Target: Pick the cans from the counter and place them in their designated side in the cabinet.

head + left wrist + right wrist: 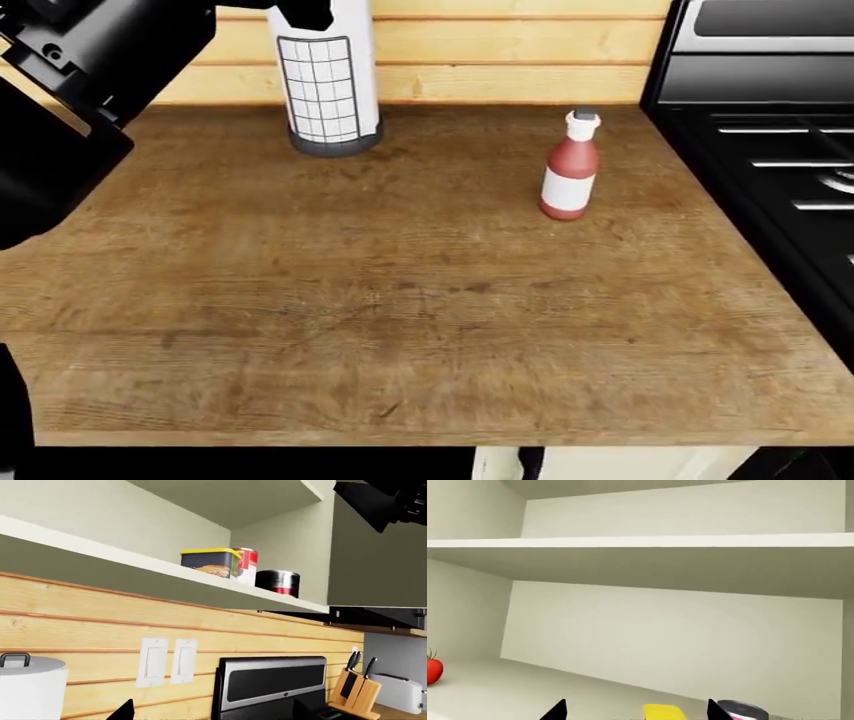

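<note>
The left jaws stood open; the right jaws (635, 711) stood released on either side of the yellow-lidded tin (211, 562) on the cabinet shelf (120, 555), beside the red-and-white can (245, 565). No cans were left on the worktop (400, 300), so placing looked finished, and the next move called for backing the right arm straight out without nudging the tin

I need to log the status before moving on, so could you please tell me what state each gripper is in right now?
Left gripper: open; two dark fingertips show, set wide apart.
Right gripper: open, fingertips apart, holding nothing, above the yellow-lidded tin.
</note>
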### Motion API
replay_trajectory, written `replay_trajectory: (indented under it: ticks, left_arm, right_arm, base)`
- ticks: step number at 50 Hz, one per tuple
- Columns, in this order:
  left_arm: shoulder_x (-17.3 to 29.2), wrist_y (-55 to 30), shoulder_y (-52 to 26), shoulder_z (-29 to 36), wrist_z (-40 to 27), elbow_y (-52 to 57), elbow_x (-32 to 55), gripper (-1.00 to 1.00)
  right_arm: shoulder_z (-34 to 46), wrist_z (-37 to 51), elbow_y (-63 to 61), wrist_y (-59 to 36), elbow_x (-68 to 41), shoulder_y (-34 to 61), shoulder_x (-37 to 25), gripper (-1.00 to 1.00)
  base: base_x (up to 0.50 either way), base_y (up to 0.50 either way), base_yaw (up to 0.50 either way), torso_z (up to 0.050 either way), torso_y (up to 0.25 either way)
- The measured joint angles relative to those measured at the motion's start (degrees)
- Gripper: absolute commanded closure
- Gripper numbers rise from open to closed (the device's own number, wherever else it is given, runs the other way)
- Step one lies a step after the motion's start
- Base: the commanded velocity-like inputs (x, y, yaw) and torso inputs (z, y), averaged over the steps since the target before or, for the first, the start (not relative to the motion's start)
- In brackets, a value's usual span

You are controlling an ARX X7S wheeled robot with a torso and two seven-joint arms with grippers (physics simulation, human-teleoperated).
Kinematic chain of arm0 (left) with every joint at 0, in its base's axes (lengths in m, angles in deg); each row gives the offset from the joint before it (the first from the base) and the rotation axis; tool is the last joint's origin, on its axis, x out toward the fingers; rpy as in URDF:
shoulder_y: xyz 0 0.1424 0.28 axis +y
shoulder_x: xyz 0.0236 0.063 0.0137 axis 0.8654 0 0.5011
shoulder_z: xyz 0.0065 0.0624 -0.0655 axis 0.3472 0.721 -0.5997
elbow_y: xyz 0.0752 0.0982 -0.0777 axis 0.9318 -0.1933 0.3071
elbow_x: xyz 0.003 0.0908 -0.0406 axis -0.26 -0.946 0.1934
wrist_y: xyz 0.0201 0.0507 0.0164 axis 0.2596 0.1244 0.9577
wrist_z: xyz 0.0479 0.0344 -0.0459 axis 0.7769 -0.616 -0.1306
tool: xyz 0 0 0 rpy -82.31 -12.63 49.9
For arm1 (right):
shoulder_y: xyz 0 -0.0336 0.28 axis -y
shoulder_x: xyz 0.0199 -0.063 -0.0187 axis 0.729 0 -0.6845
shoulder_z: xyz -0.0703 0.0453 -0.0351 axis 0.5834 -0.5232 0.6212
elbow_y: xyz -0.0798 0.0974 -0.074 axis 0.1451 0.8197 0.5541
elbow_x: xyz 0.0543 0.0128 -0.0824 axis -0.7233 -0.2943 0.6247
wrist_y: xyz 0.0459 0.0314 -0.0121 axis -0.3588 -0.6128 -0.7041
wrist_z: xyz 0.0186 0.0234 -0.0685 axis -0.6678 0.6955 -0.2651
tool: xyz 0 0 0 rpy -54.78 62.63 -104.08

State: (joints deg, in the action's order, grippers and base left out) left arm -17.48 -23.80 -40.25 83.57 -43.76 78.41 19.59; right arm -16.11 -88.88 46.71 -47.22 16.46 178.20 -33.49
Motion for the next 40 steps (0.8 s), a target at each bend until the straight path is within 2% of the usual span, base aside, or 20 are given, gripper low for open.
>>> replay_trajectory:
  ticks: [40]
  left_arm:
    - [0.2, 0.3, -0.4, 0.4, -0.3, 0.2, 0.6, -1.0]
  right_arm:
    - [0.0, 0.0, 0.0, 0.0, 0.0, 0.0, 0.0, -1.0]
  base:
    - [-0.15, -0.09, 0.0, 0.0, 0.0]
